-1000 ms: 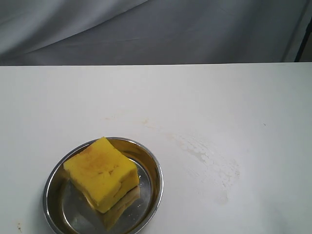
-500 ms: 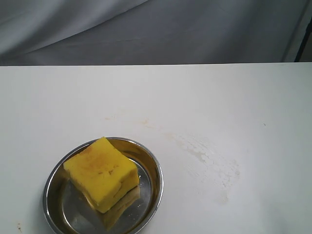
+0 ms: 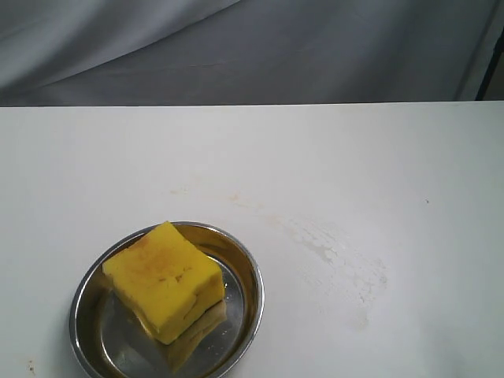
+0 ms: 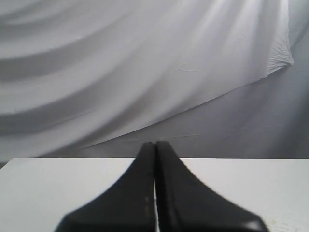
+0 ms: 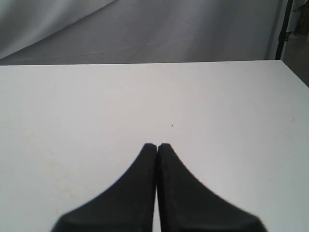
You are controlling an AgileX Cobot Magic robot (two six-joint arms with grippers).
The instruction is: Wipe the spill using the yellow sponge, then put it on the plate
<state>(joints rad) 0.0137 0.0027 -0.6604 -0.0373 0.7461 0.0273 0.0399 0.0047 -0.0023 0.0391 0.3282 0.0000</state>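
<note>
**Mia:** Where is the yellow sponge point(image 3: 164, 279)?

**Tom:** It sits inside the plate point(image 3: 252, 293). The plate is round and shiny, and you can see the sponge mirrored in its bottom. The sponge has some orange-brown marks on top.

**Mia:** And where is the plate?

**Tom:** On the white table point(image 3: 354, 150), at the front and on the left side in the exterior view. The picture cuts off its near edge.

**Mia:** Is there anything else on the table?

**Tom:** There is a faint smeary patch point(image 3: 340, 256) to the right of the plate, well apart from it. A few tiny orange flecks point(image 3: 233, 197) lie behind the plate. A grey cloth point(image 3: 276, 47) hangs at the back.

**Mia:** What is the left gripper point(image 4: 155, 144) doing?

**Tom:** Its two black fingers are pressed together, with nothing between them. It points at the grey cloth, over the table.

**Mia:** And the right gripper point(image 5: 157, 145)?

**Tom:** It is the same. The fingers are squeezed together and hold nothing. Bare white table lies in front of it, with one small dark speck point(image 5: 172, 125).
</note>
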